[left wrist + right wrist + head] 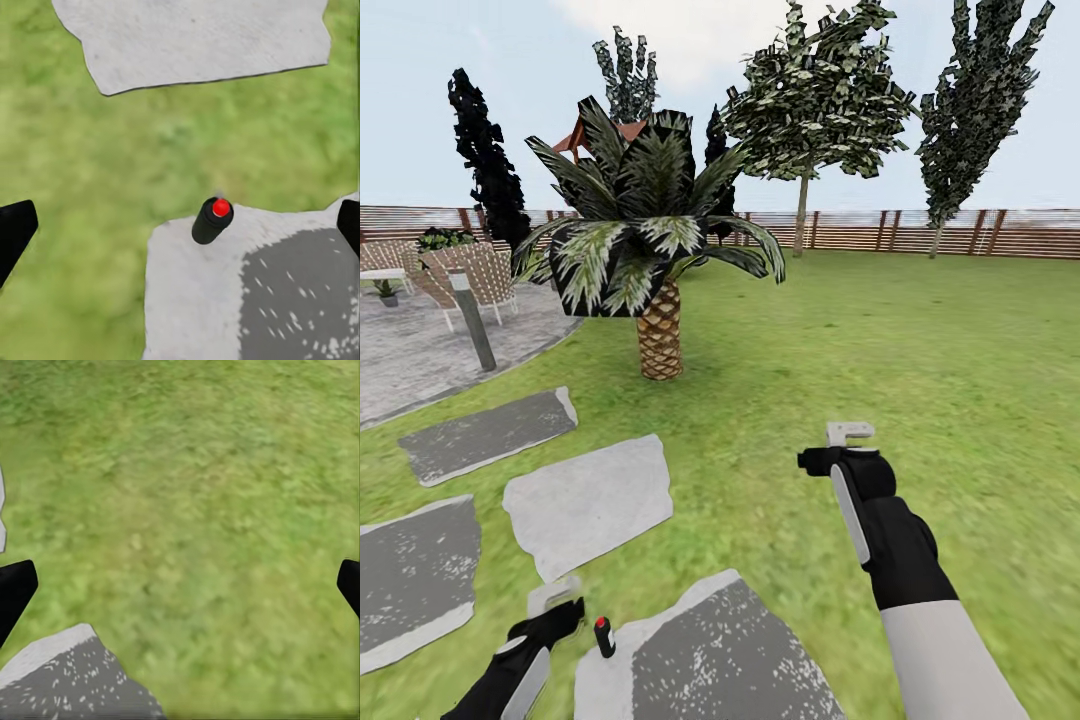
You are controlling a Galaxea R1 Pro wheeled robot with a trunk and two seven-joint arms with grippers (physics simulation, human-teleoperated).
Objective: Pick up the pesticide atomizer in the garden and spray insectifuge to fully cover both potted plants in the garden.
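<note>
Ahead of my head camera lies green lawn (920,360) with a short palm (650,250) of dark, pale-tipped fronds standing in the middle distance, and a brown slatted wooden fence (960,232) behind it under tall dark trees. Off to my left is a round grey paved circle (420,350) with lattice-backed chairs and a grey post. Flat grey stepping stones (588,500) lie in the grass close to me. On the nearest one (740,650), at its edge, stands a small dark bottle with a red cap (603,636); I take it for the pesticide atomizer, though it is small from here and I see no trigger head. My left claw (555,598) hangs just beside it, its fingers black; whether they are parted I cannot tell from this angle. My right claw (849,434) is out over bare grass, well apart from the bottle.

From the left wrist, the bottle (212,220) stands upright at the corner of the stone (225,300), between my two black fingertips (15,232), which sit far apart at the picture's edges, so this claw is spread wide and grips nothing.

From the right wrist, I see grass (195,510) and a speckled stone corner (67,679); the fingertips (13,592) are likewise wide apart, empty.
</note>
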